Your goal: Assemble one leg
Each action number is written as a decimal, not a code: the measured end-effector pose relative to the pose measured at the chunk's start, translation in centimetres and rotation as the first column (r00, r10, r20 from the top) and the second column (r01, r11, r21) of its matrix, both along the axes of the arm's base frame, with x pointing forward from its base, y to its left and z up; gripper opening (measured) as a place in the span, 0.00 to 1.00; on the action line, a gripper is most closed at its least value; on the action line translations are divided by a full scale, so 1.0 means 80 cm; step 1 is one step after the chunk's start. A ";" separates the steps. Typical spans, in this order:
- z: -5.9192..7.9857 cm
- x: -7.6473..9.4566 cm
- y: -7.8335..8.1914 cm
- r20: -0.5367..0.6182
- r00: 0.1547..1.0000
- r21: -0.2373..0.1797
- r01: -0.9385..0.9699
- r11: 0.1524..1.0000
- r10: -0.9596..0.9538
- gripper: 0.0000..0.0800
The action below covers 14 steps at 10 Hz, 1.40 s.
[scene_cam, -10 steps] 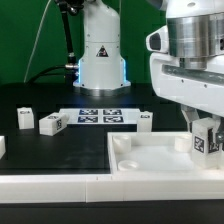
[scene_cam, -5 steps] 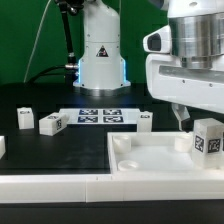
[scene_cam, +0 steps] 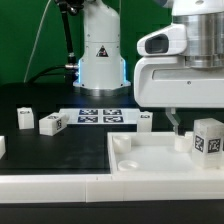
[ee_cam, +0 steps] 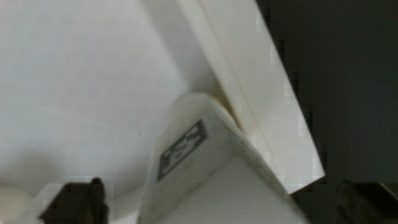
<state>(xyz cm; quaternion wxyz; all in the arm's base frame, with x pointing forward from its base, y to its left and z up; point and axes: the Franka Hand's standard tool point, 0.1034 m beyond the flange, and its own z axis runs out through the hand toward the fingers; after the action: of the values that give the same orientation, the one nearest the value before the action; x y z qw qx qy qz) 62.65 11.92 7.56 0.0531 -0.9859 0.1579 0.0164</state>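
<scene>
The leg point(scene_cam: 208, 137), a small white block with a marker tag on its near face, stands upright on the near right corner of the large white tray-like piece point(scene_cam: 150, 165). My gripper point(scene_cam: 190, 117) is open and empty, at the leg, with one dark finger point(scene_cam: 172, 120) showing to its left in the exterior view. In the wrist view the leg point(ee_cam: 222, 160) lies between and beyond my two spread fingertips point(ee_cam: 80, 200), free of both, next to the tray's raised rim point(ee_cam: 240, 60).
Four more small white blocks are on the black table: three point(scene_cam: 25, 118) point(scene_cam: 52, 123) at the exterior view's left and one point(scene_cam: 146, 121) behind the tray. The marker board point(scene_cam: 98, 115) lies in front of the robot base point(scene_cam: 100, 55). The tray has round corner sockets point(scene_cam: 125, 146).
My gripper has let go of the leg. The leg stays standing on the tray's corner.
</scene>
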 end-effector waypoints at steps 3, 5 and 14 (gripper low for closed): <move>-0.002 -0.001 0.006 0.032 0.957 -0.057 -0.285 0.957 0.287 0.81; -0.002 0.000 0.001 0.044 0.874 -0.062 -0.481 0.874 0.484 0.81; -0.004 -0.001 -0.001 0.043 0.997 -0.045 -0.064 0.997 0.066 0.36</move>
<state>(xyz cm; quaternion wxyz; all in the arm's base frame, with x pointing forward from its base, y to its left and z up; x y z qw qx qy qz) 62.61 11.86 7.27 0.0347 -0.9916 0.1247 -0.0071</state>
